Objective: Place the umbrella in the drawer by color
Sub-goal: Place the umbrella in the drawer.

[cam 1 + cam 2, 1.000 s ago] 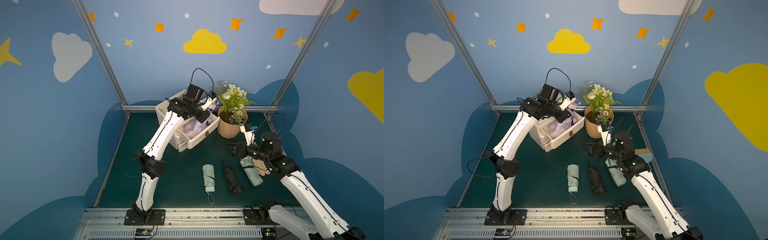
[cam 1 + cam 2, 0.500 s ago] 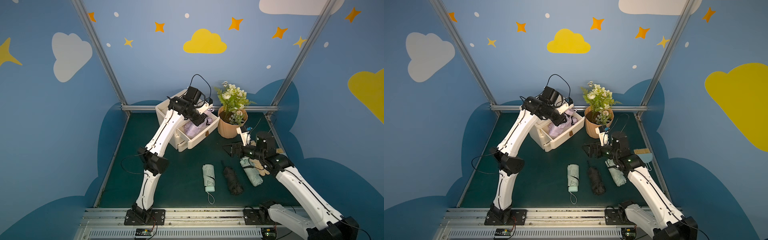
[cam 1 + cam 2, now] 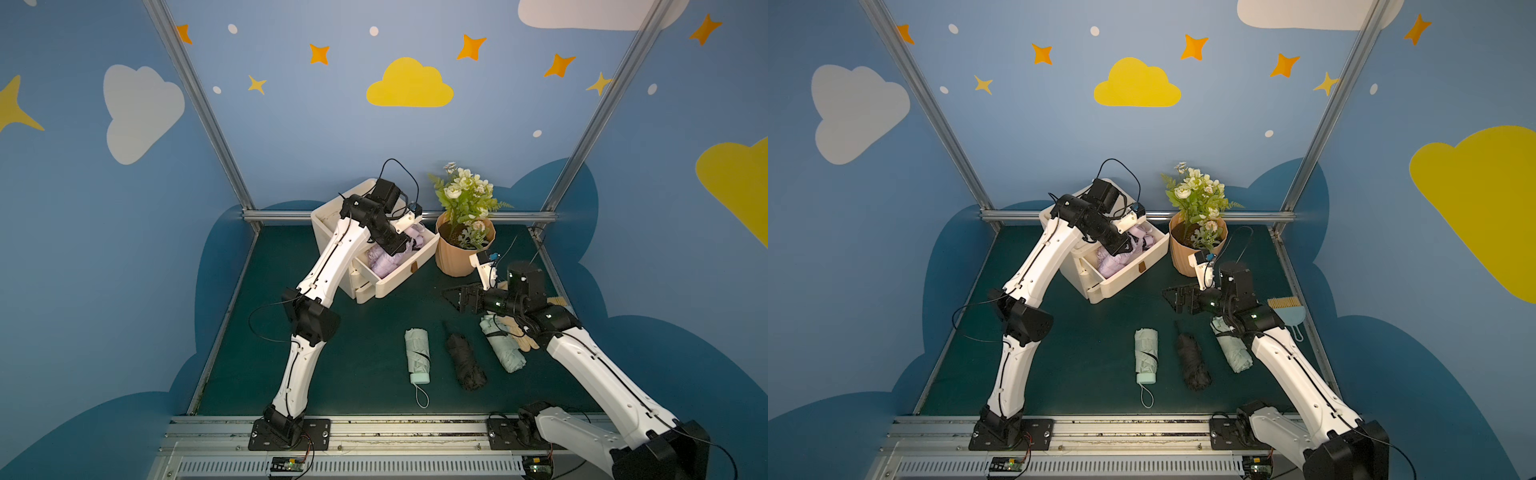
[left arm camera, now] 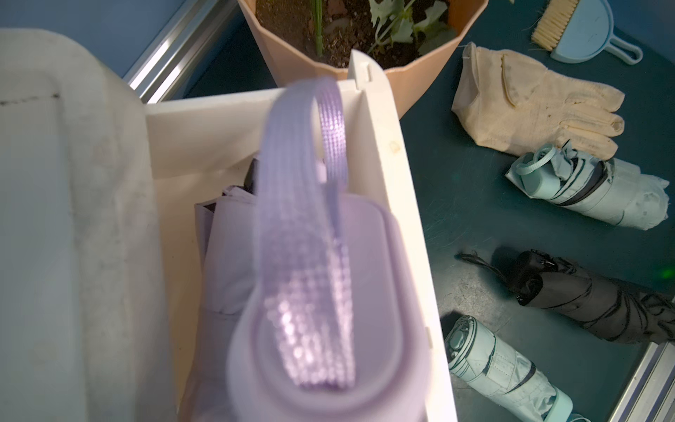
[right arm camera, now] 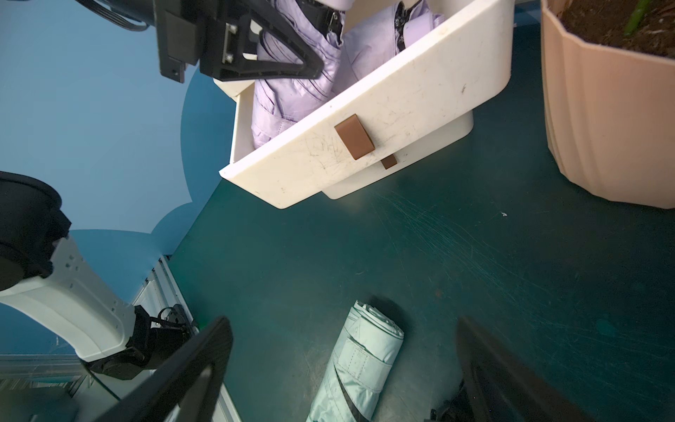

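In both top views, upper centre, the left tool (image 3: 400,247) stays clamped on the lilac umbrella (image 4: 321,310), which hangs inside the open top drawer (image 3: 409,270). Right of centre, the right tool (image 3: 453,300), jaws apart, has edged leftward above the worktop (image 3: 374,324), near a mint umbrella (image 3: 500,345).

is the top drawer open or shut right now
Open: the top drawer stands pulled well out of the white cabinet, and lilac umbrellas show inside it from above.

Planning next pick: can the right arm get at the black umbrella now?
Likely yes: the right gripper is open, empty and close by; the black umbrella lies uncovered with nothing between them.
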You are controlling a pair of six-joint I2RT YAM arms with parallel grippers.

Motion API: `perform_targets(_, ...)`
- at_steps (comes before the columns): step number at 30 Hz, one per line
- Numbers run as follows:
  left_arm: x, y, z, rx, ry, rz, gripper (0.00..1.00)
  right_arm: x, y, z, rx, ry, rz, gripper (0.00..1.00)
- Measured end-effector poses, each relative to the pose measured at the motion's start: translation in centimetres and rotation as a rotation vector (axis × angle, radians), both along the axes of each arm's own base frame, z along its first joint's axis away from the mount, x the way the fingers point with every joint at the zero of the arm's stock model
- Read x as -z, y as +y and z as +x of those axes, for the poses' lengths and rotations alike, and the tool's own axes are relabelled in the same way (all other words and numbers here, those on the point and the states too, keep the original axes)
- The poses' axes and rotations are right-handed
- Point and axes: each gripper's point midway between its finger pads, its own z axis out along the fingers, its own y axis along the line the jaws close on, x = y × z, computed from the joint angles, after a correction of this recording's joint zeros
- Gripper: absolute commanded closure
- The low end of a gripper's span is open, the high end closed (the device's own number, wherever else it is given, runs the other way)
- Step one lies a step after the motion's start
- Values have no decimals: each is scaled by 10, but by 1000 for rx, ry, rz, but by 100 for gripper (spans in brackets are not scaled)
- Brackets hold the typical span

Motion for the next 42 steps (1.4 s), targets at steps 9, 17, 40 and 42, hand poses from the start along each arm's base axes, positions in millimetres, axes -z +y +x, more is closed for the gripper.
perform_targets(9,3,5,2,15,-27,51,92,12,5,6,-13,36,-4,3)
perform_targets(17,5,15,14,-20,-75,118,89,18,8,6,-30,56,-3,3)
perform_targets(40,8,-4,-2,111,-43,75,87,18,8,6,-31,58,-4,3)
perform_targets(42,10,-5,-1,115,-42,75,87,18,8,6,-30,58,-5,3)
